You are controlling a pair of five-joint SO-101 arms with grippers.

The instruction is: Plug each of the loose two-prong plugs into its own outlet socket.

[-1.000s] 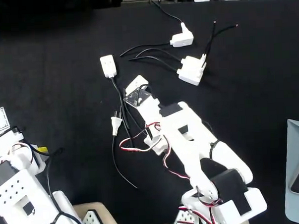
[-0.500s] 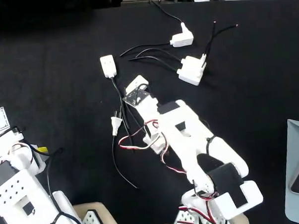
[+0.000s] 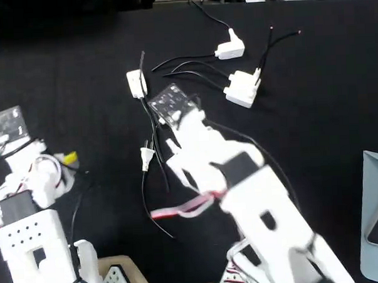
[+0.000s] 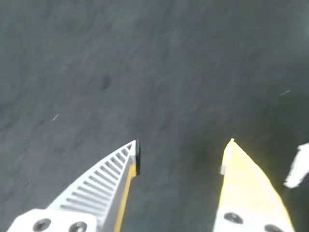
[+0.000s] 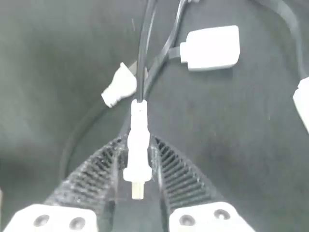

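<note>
Near the outlet socket (image 3: 136, 84), your right fingers (image 5: 96, 174) pinched one plug (image 5: 137, 123); left fingers (image 4: 108, 176) spread; no plug seemed seated.

The plug (image 5: 136, 145) and socket (image 5: 212, 47) are white, the cord (image 5: 143, 48) and table (image 3: 60, 72) black, the left gripper (image 4: 183, 144) yellow and white.

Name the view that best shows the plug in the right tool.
The right wrist view: the white plug sits clamped between the fingers of the right tool, prong end and black cable plain. In the high view the right arm's wrist lies over it. The left wrist view faces dark table past the left tool.
</note>
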